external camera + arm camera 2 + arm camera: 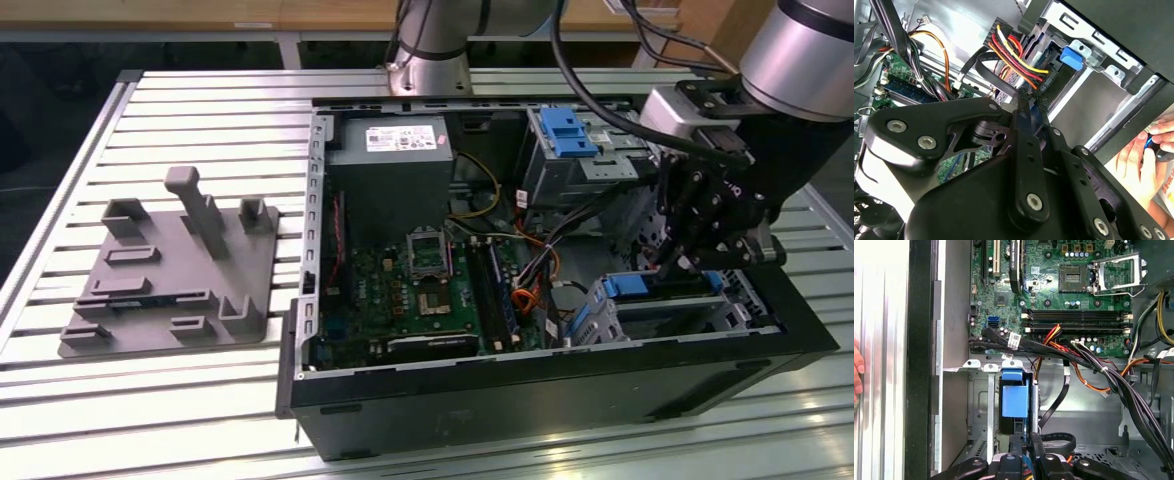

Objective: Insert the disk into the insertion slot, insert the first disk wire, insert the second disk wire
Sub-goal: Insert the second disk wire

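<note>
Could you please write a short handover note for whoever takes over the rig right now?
Gripper: down inside the open computer case, at the low drive cage; its fingers look closed on the black cable's plug at the blue-framed disk.
Disk: standing edge-on in the cage, apparently fully in.
Wires: the red, yellow and orange bundle is plugged into the disk.
A person's hand is close outside the case wall.
Left: the black cable.

Counts, exterior view — one open computer case (534, 385), one motherboard (414, 290), one power supply (387, 140) at upper centre, two drive cages: one tall cage (574, 165) upper right, one low insertion slot (667, 310) lower right. One grey fixture block (174, 280) at left. One robot arm (801, 60) — one gripper (681, 262). One person's hand (1141, 160) in the second wrist view, right edge.
</note>
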Robot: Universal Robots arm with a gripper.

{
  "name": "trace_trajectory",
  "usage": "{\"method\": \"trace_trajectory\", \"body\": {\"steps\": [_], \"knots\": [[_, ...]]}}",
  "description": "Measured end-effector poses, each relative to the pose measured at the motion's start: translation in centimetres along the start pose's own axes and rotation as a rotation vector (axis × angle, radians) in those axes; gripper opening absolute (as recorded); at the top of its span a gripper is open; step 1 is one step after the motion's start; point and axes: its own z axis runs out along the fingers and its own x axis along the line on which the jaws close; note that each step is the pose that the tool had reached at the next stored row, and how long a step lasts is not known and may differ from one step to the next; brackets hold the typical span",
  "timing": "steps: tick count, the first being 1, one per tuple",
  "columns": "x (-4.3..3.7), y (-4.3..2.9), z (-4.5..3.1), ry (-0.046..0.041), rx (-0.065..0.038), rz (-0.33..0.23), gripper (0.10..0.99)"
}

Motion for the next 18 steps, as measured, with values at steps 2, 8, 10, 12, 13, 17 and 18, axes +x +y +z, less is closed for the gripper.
{"method": "trace_trajectory", "body": {"steps": [2, 8, 10, 12, 13, 17, 18], "knots": [[0.03, 0.00, 0.03, 0.0001, 0.000, 0.000, 0.196], [0.05, -0.01, 0.15, 0.0002, 0.000, 0.000, 0.196], [0.06, -0.01, 0.18, 0.0003, 0.000, 0.000, 0.196], [0.06, -0.02, 0.22, 0.0003, 0.000, 0.000, 0.196], [0.06, -0.02, 0.24, 0.0003, 0.000, 0.000, 0.196], [0.08, -0.04, 0.27, 0.0002, 0.000, 0.000, 0.196], [0.08, -0.04, 0.27, 0.0002, 0.000, 0.000, 0.196]]}}
